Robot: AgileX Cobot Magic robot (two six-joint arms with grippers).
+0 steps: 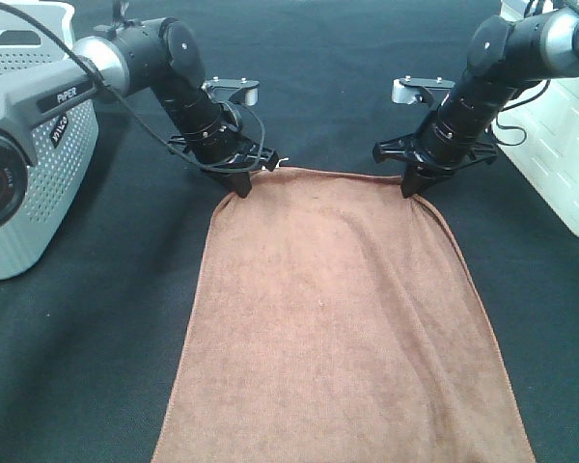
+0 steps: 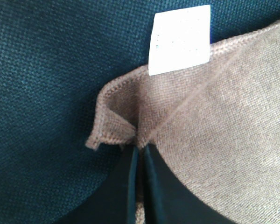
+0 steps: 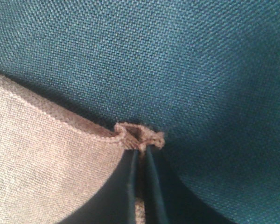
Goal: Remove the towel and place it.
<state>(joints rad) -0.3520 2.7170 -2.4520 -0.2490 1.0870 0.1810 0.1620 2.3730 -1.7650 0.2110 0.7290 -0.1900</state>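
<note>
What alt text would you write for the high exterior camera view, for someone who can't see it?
A brown terry towel lies spread out on a black cloth surface, its two far corners pinched by the left end effector and the right end effector. A grey perforated basket stands at the left edge, a white container at the right.

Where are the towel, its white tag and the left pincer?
towel (image 1: 338, 318), exterior high view, middle of the cloth.
white tag (image 2: 179, 39), left wrist view, centre of the tag.
left pincer (image 1: 241, 185), exterior high view, between its fingertips.
</note>
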